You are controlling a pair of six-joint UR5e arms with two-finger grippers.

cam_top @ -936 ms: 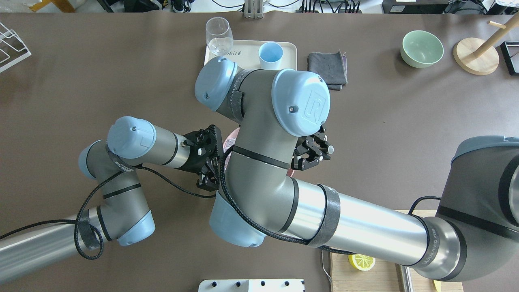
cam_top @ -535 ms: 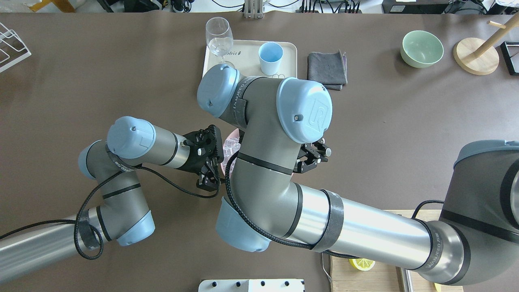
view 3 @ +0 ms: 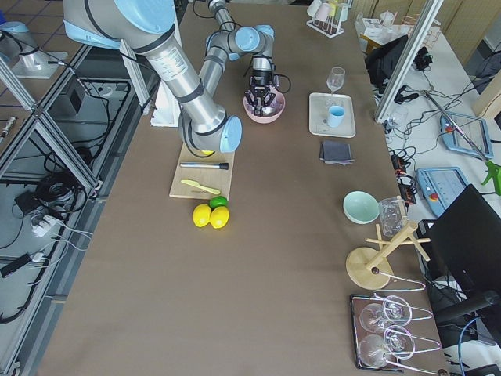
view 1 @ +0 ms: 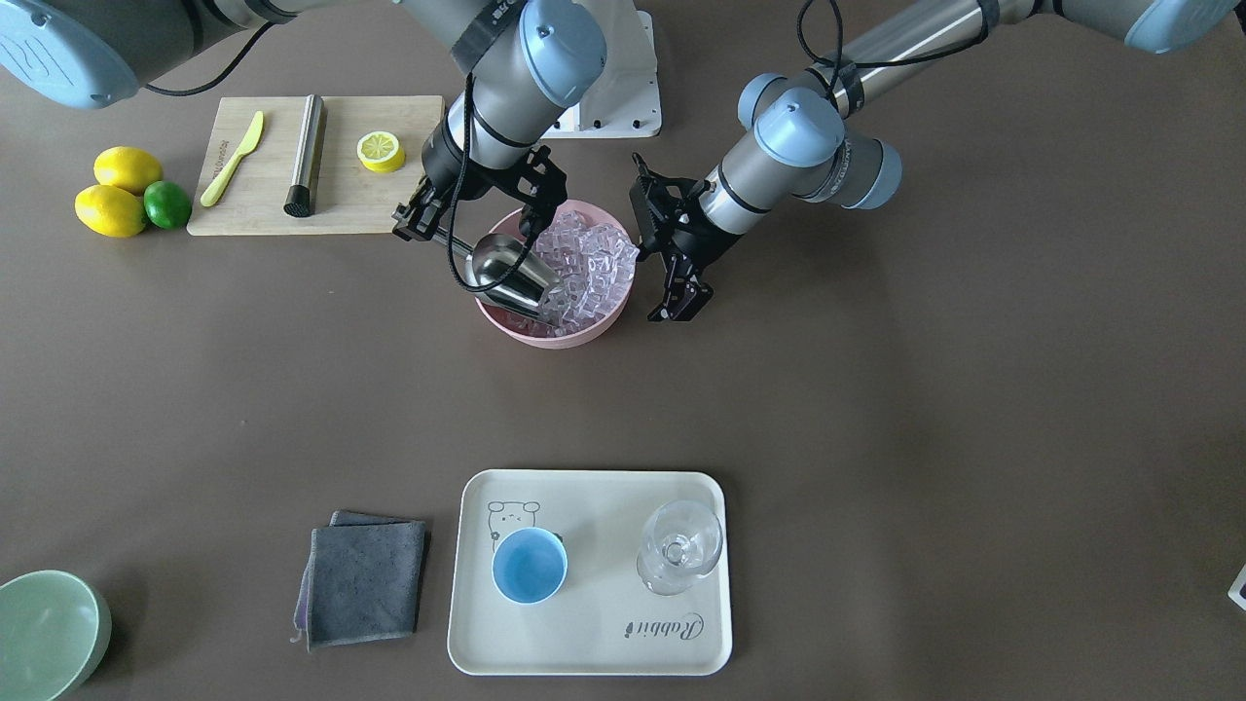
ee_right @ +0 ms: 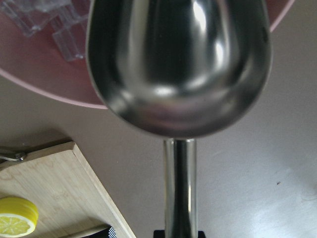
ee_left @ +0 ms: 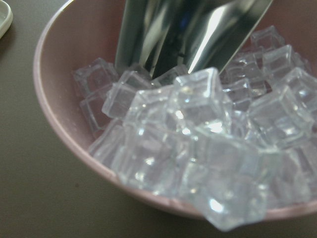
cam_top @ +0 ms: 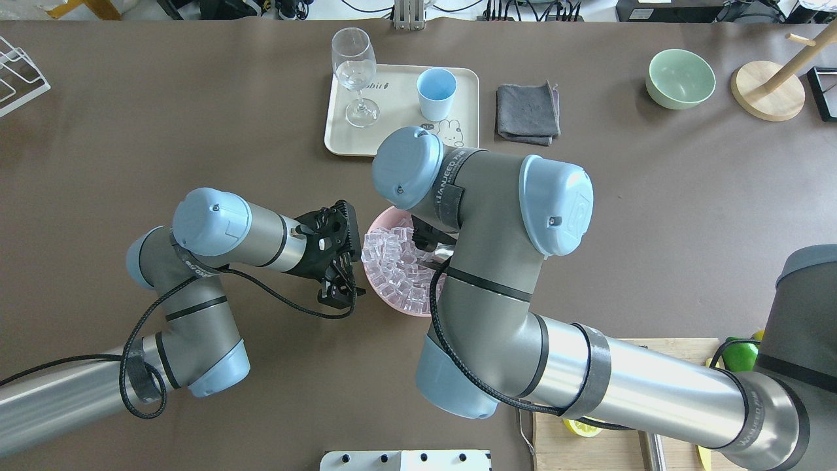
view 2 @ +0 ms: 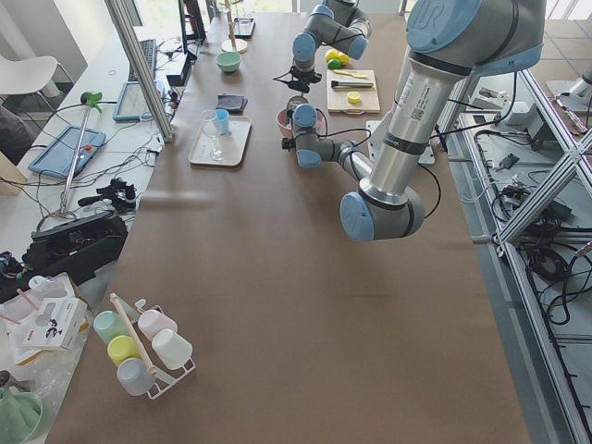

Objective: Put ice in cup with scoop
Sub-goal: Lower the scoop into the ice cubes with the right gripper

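Observation:
A pink bowl holds a heap of clear ice cubes. My right gripper is shut on the handle of the steel scoop. The scoop's trough lies tilted at the bowl's side, its mouth against the ice, and it looks empty in the right wrist view. My left gripper hangs just beside the bowl's other side, apart from it, open and holding nothing. The light-blue cup stands empty on a cream tray, far from the bowl. Seen from overhead, my right arm hides its own gripper.
A stemmed glass stands on the tray beside the cup. A grey cloth lies next to the tray, and a green bowl is in the corner. Behind the pink bowl is a cutting board with a steel rod, and lemons lie nearby.
My right arm has shifted a little to the right in the overhead view, uncovering more of the bowl of ice and the tray. The left arm has stayed still.

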